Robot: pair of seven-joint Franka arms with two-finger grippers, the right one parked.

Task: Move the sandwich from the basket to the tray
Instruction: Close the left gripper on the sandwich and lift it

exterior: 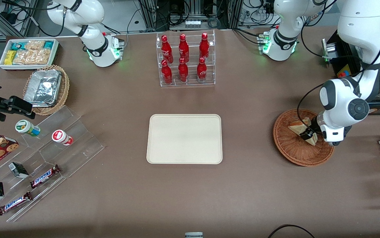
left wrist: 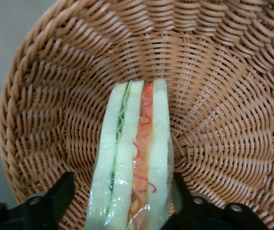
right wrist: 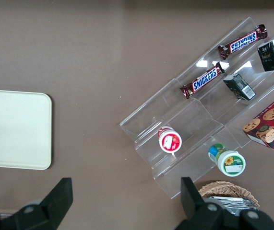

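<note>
Straddling the edge-up sandwich (left wrist: 136, 158) in the basket (left wrist: 213, 96), hand (left wrist: 122, 201)

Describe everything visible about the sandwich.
The sandwich is a wedge of pale white bread slices with a thin green layer and a red-orange layer showing at its cut edge; a glossy sheen suggests clear wrap. It stands on edge in the basket, near its middle, toward the working arm's end of the table. The gripper is down in the basket with one dark finger at each bread face, close against it, though whether they are pressing is unclear. The tray holds nothing.
</note>
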